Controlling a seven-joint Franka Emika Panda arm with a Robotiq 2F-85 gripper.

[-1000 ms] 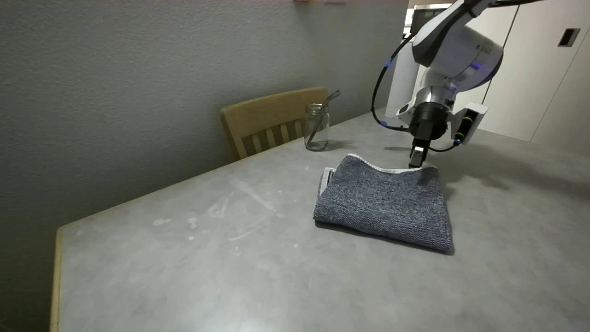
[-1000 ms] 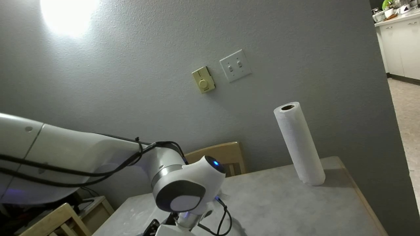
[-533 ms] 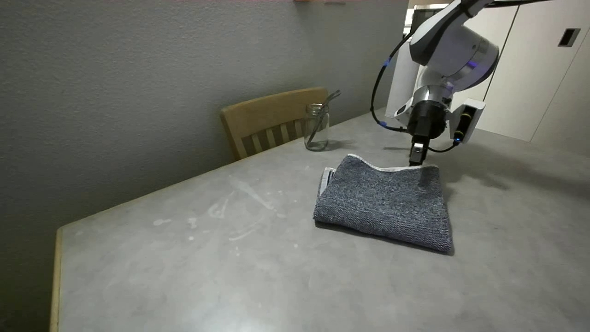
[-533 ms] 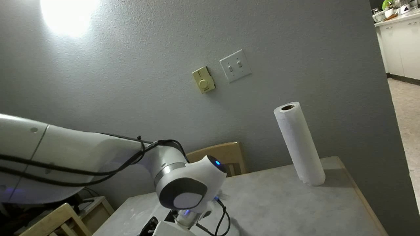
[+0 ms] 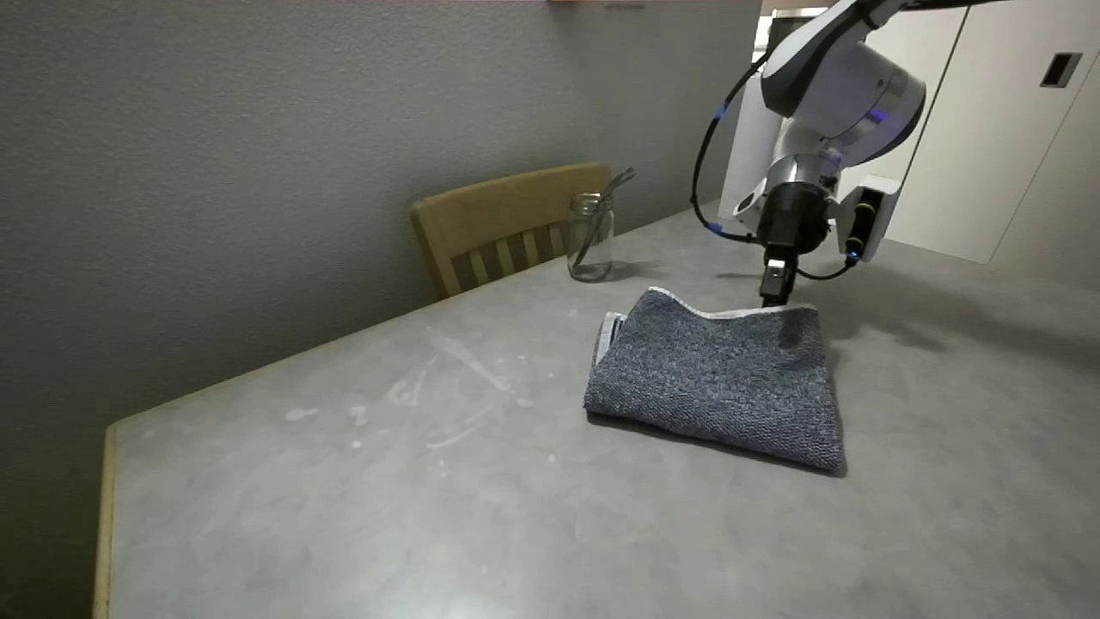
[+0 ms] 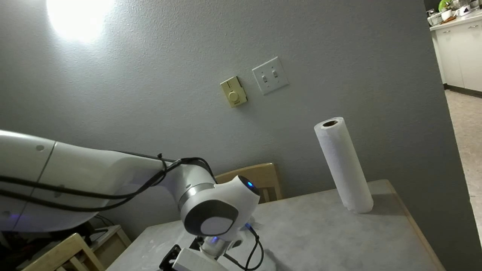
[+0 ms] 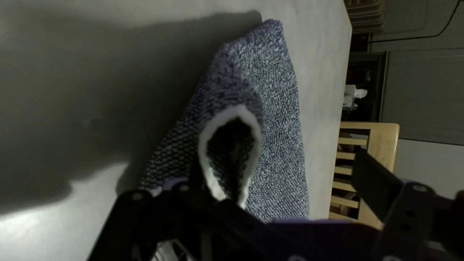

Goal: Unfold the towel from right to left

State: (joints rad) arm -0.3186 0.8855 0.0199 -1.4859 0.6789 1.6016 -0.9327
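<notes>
Towel (image 5: 713,383), dark blue-grey terry with a pale edge: folded, lying on the mottled grey table (image 5: 387,490) with wood trim. In an exterior view, that pale edge runs wavy along the far side; layers show at one end, dark stripe against a pale border. Black two-finger gripper (image 5: 775,301) points down just behind the far edge, near the end away from those layers. Tips hidden by cloth, can't tell contact. White-and-grey robot arm (image 5: 851,103) above. Clear glass jar (image 5: 591,249) stands by the table's edge, slim grey utensil (image 5: 620,179) leaning in it. Light-wood slatted chair (image 5: 507,202) behind.

Also in an exterior view: arm reaches in over the table; white paper-towel roll (image 6: 344,165) stands on end near a table corner. Textured grey wall (image 6: 162,82) carries a beige dial plate (image 6: 234,92) and a white double-switch plate (image 6: 270,75).

Wrist view: jaws spread wide apart. Pale edge bows into a teardrop loop around a dark hollow. Of the two black fingers (image 7: 375,177), one is just beside the loop, touching or not I can't tell; the other is well apart from it.
</notes>
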